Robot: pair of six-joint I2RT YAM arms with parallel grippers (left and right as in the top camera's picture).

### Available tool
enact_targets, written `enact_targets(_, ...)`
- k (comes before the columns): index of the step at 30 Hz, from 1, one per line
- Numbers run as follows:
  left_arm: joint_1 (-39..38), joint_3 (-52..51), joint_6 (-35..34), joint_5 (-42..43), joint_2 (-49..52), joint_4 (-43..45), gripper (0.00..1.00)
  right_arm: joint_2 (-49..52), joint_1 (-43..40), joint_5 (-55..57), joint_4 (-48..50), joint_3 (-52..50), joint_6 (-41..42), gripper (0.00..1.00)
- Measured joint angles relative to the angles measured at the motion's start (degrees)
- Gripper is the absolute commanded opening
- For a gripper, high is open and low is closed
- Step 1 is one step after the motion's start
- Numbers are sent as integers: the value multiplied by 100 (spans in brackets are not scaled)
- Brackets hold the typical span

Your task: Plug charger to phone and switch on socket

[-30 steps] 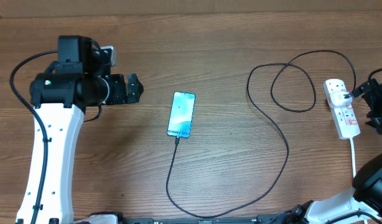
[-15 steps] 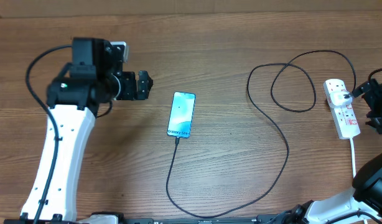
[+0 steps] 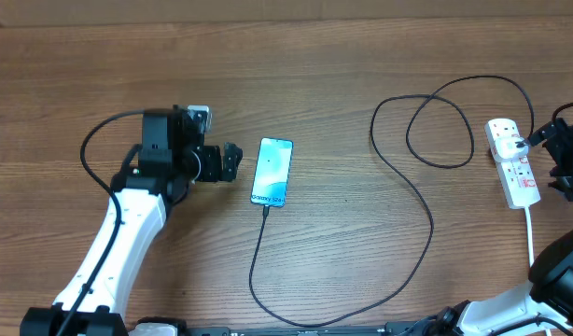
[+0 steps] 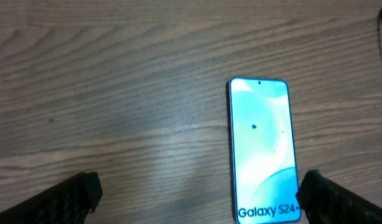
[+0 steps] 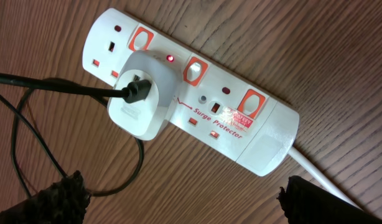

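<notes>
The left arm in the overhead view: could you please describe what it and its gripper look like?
The left arm has a white lower link and a black wrist section, with a thin black cable looping beside it. Its gripper is black, with finely textured fingers.

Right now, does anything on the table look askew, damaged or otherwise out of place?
Nothing stands out. The phone lies flat with its screen lit. The charger cable runs in loose loops from its lower edge to the white adapter in the socket strip. Nothing looks damaged or spilled.
</notes>
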Motion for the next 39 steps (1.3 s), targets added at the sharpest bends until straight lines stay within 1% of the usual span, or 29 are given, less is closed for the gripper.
enact_targets(4,0,-789,0,42,-315,927,100,0,0,0,2,0,2,100)
enact_targets(9,0,-1587,0,63,-750,1781,100,0,0,0,9,0,0,100)
enact_targets(23,0,-3034,0,66,-1589,3191,100,0,0,2,15,0,0,100)
enact_targets(28,0,-3375,0,66,-1620,3506,100,0,0,2,13,0,2,100)
enact_targets(39,0,-3803,0,107,-1967,3589,100,0,2,0,13,0,-2,100)
